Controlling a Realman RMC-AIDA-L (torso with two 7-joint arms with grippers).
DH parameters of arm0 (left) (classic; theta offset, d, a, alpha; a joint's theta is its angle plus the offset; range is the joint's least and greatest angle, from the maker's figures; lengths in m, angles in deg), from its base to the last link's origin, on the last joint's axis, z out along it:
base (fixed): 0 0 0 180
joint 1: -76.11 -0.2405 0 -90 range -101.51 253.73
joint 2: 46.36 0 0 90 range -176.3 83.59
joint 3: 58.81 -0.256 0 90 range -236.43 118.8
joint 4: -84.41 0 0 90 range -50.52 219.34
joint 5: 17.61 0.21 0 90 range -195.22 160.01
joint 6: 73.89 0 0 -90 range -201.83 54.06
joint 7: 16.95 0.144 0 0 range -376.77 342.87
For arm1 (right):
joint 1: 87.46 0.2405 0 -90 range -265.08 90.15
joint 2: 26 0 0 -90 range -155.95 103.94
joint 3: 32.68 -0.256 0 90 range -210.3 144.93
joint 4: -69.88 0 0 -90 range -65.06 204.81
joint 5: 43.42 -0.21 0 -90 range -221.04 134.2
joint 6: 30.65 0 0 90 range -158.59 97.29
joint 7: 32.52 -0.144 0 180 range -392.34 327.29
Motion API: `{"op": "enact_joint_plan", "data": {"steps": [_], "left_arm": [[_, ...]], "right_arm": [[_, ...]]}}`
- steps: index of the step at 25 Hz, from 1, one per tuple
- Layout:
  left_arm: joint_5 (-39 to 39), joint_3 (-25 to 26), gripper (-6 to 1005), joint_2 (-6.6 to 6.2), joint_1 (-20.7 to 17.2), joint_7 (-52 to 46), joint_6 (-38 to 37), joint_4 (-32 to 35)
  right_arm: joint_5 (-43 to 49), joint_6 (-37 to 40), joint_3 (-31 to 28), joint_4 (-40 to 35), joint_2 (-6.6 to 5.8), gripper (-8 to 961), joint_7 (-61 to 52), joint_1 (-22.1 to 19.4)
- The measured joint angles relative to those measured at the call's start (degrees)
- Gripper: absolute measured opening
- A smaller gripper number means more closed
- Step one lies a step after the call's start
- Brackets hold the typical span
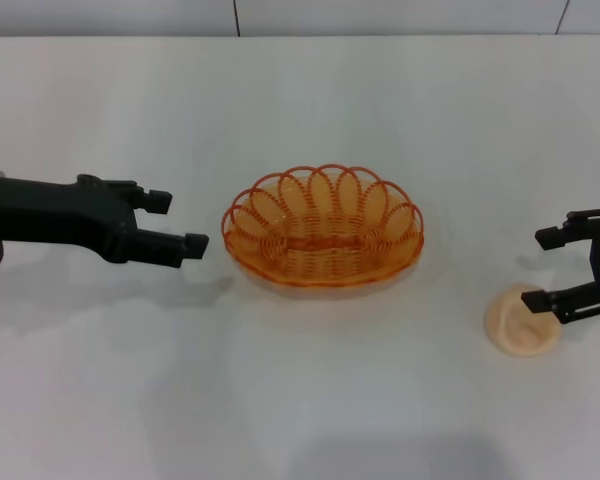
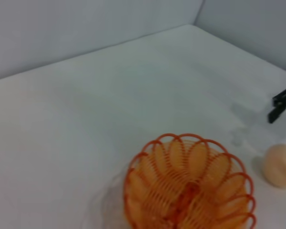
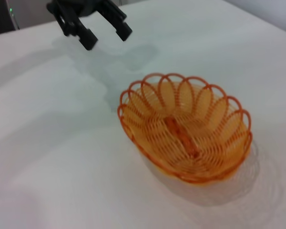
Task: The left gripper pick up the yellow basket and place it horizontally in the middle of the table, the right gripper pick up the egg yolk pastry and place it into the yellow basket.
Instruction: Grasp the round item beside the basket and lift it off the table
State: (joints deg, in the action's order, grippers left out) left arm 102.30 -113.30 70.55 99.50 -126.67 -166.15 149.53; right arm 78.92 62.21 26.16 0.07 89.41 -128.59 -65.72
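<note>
The yellow basket [image 1: 323, 228] sits flat and empty in the middle of the table [image 1: 310, 400], its long side across my view. It also shows in the left wrist view [image 2: 190, 183] and the right wrist view [image 3: 186, 126]. My left gripper [image 1: 177, 222] is open and empty, a short way left of the basket's rim, apart from it; it also shows in the right wrist view [image 3: 102, 33]. The egg yolk pastry [image 1: 520, 320] lies on the table at the right. My right gripper [image 1: 550, 268] is open, its near finger over the pastry's right edge.
The table's far edge meets a grey wall [image 1: 280, 15] at the back. Bare white tabletop lies in front of the basket and between basket and pastry.
</note>
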Motion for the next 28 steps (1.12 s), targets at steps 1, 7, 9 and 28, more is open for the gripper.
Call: {"op": "enact_joint_plan", "data": {"steps": [1, 7, 9, 28], "left_arm": [[-0.2, 0.1, 893, 0.16, -0.1, 0.1, -0.4, 0.1], [-0.6, 0.2, 893, 1.08, -0.7, 0.3, -0.9, 0.3], [-0.6, 0.2, 893, 1.28, -0.7, 0.2, -1.1, 0.4], [-2.7, 0.3, 893, 1.49, -0.5, 0.0, -2.4, 0.5]], "right_arm": [[0.2, -0.2, 0.3, 0.0, 0.0, 826, 0.0, 0.0], [1.6, -1.4, 2.0, 1.1, -0.01, 826, -0.1, -0.1], [1.8, -1.4, 2.4, 1.3, -0.02, 826, -0.1, -0.2], [2.7, -5.2, 6.5, 2.4, -0.02, 395, -0.6, -0.4]]}}
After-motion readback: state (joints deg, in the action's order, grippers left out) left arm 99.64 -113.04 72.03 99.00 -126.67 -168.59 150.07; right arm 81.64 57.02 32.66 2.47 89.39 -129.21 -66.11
